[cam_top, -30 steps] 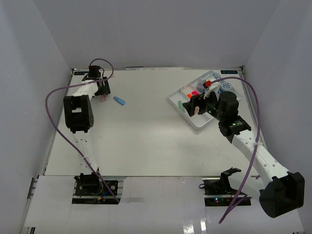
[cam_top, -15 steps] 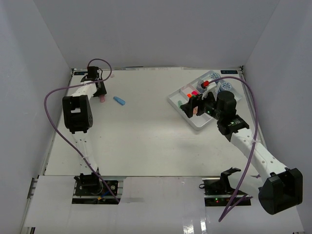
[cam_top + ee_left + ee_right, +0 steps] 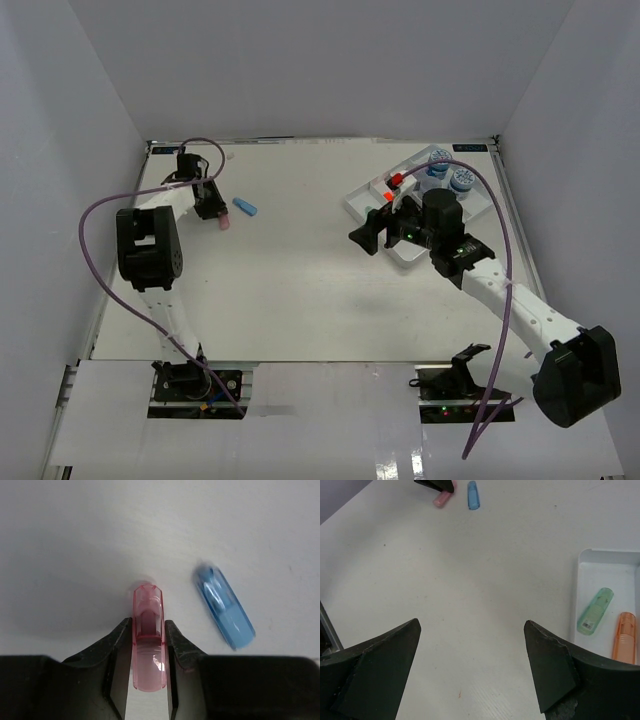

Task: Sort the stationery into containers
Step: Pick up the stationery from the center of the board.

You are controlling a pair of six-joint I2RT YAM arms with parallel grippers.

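Pink marker [image 3: 148, 645], at the top view's upper left, is pinched by our left gripper [image 3: 148, 631] with the blue marker [image 3: 223, 607] near it on the table [image 3: 70, 535], while we hold our right gripper [image 3: 471, 626] spread wide beside the white tray [image 3: 581, 575] at centre right.

You're driving two arms built of white tubular links [image 3: 518, 305] joined by blocky black joint housings [image 3: 150, 245]. Each arm trails a loose purple cable [image 3: 86, 220] from behind the tool back to its base. The left gripper [image 3: 148, 630] and the right gripper [image 3: 471, 625] both carry matte black, wedge-shaped fingers that narrow toward their tips.
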